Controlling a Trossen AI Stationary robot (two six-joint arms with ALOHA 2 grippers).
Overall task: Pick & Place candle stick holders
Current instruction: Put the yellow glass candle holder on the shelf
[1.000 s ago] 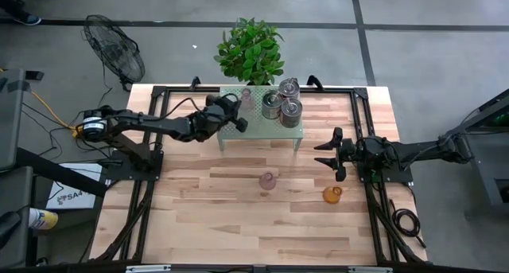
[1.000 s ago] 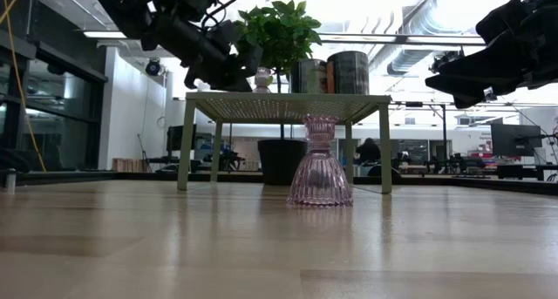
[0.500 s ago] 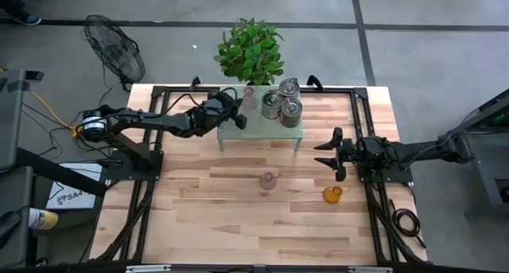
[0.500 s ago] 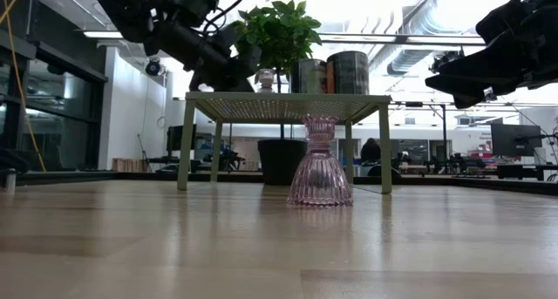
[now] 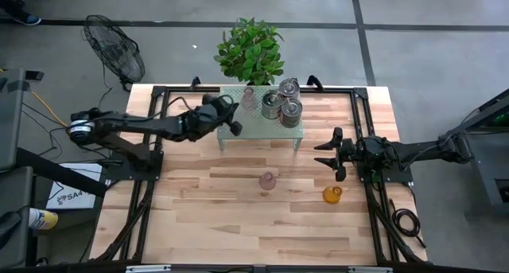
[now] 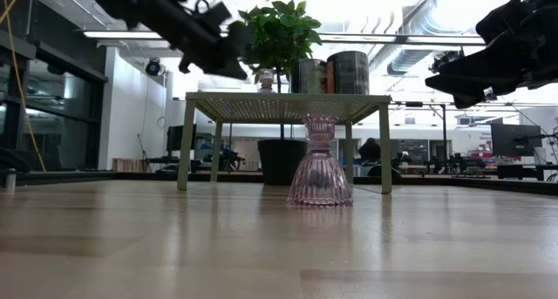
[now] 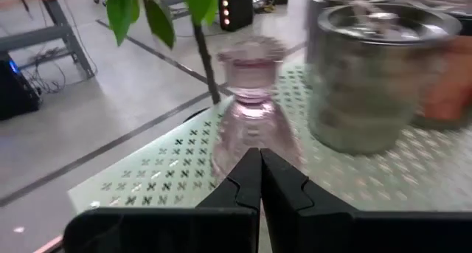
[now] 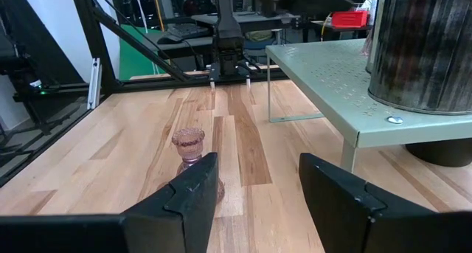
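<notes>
Candle stick holders — three on view. Three shiny silver-grey cans (image 5: 283,100) stand clustered on the green perforated shelf (image 5: 270,126) at the far side of the table (image 5: 199,225), and a pale pink glass holder (image 5: 246,96) stands on the same shelf, just beside them toward the left arm. A second pink glass holder (image 5: 268,181) stands upright on the bare table in front of the shelf; the amber-orange glass holder (image 5: 332,194) stands to its right, well apart.

Left gripper (image 5: 231,120): over the shelf's left end, fingers pressed together and holding nothing, pointed at the pink holder there, as its wrist view confirms. Right gripper (image 5: 330,154): hovering above the table beside the shelf's right end, jaws spread and empty, with the amber piece nearest it.

Handling, by judgement: the glass pieces look light, rigid, smooth and breakable, flared at the base and narrowing to a waist under the cup. That waist, or the cup rim, seems the best hold — the ribbed skirt could slip. The silver cans look like stiff metal, heavier, with slick, straight walls; a grip across the wall should serve.

Status: two holders are not yet on the shelf.
</notes>
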